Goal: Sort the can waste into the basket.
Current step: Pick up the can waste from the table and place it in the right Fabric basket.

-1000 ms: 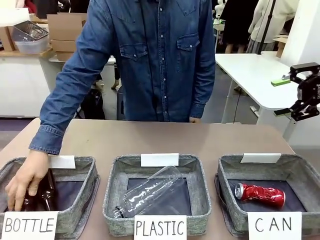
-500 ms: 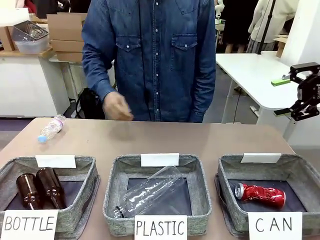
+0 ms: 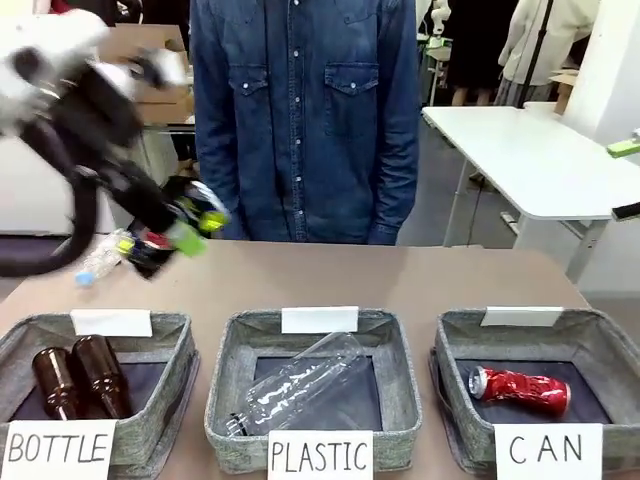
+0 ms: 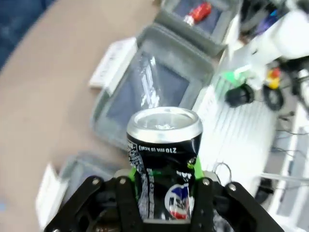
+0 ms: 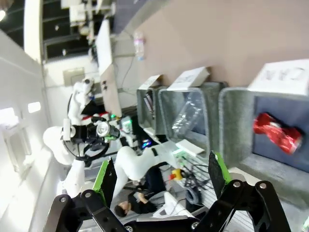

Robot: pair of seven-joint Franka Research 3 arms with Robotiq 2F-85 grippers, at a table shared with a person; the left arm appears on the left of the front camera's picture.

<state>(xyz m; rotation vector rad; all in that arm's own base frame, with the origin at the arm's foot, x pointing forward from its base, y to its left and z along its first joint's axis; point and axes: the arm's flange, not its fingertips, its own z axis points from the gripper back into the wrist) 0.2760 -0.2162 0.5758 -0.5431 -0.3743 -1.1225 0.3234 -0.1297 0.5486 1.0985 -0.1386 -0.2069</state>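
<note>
My left gripper (image 4: pixel 164 176) is shut on the dark blue-black can (image 4: pixel 163 145), which stands upright between the green pads with its silver top showing. In the front view the left gripper (image 3: pixel 172 236) hangs blurred above the table's far left. The red can (image 3: pixel 520 390) lies on its side in the CAN basket (image 3: pixel 452 335) at the right; the right wrist view shows the red can (image 5: pixel 277 133) there too. My right gripper (image 5: pixel 161 176) is open and holds nothing, and its green pad (image 3: pixel 622 148) shows at the front view's right edge, off the table.
The PLASTIC basket (image 3: pixel 225 345) in the middle holds a clear bottle (image 3: pixel 300 385). Two brown bottles (image 3: pixel 75 380) lie in the BOTTLE basket (image 3: pixel 180 335) at the left. A small clear bottle (image 3: pixel 98 262) lies on the table's far left. A person (image 3: pixel 305 120) stands behind the table.
My left arm has swung in from the left with the dark can. The person's hand has drawn back from the table. My right gripper has shifted right, nearly out of the front view.
</note>
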